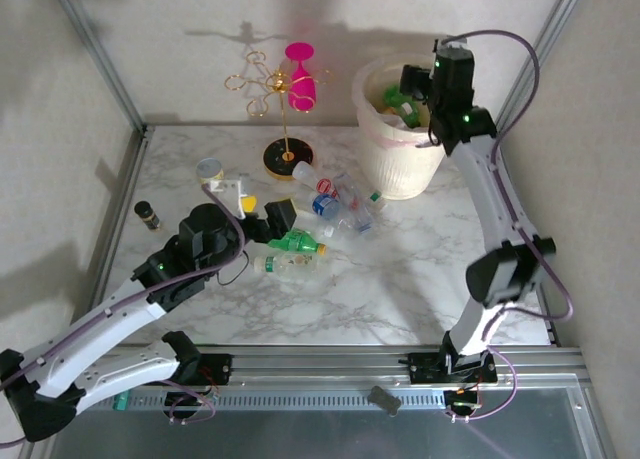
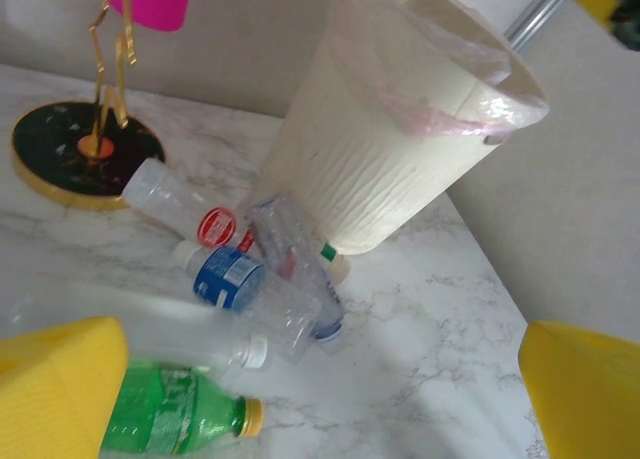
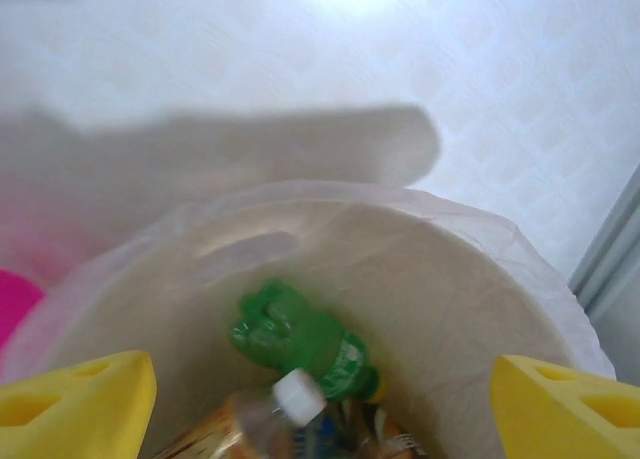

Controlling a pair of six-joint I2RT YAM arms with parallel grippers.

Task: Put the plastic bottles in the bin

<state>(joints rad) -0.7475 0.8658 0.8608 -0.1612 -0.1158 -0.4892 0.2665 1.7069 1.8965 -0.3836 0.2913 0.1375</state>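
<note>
Bin far right on table, green bottle lying inside on other bottles. Right pincer hovers over bin mouth, jaws spread, empty. Left pincer near left, spread wide, empty, just beside second green bottle. Clear bottles clustered on table between it and bin.

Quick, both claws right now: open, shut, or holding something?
Left claw: open, holding nothing.
Right claw: open, holding nothing, above the bin.
</note>
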